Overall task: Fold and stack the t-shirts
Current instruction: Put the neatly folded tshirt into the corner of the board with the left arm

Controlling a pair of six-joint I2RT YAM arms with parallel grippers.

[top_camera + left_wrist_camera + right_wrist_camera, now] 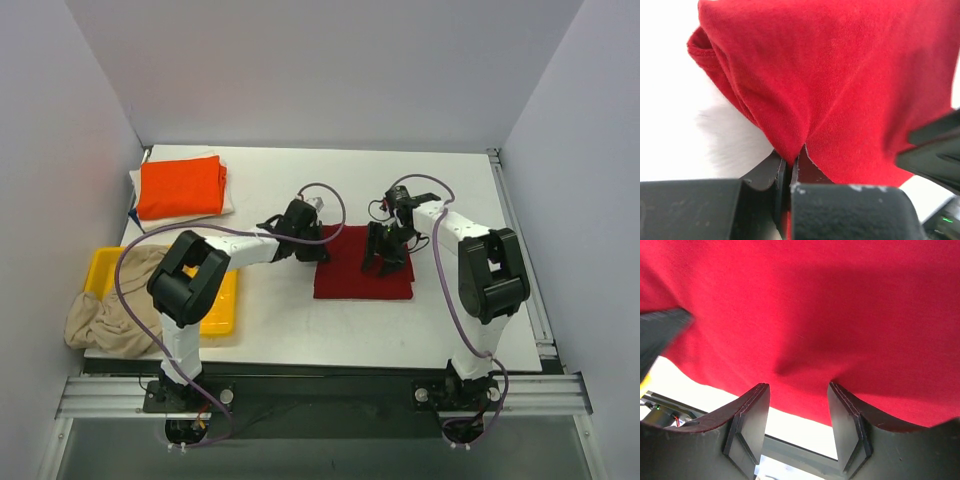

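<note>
In the middle of the surface (pixel 280 330), the dark red shirt (pixel 363 270) is lying half-folded, the left pincer (pixel 790 162) clamping its edge, the right pincer (pixel 799 405) gaping over it. The orange shirt (pixel 180 187) is sitting stacked and the beige shirt (pixel 105 310) is waiting unfolded.

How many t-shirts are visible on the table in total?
5: dark red t-shirt at centre; orange t-shirt at rear left, atop white t-shirt and blue t-shirt; beige t-shirt over the yellow tray. More may lie hidden beneath.
</note>
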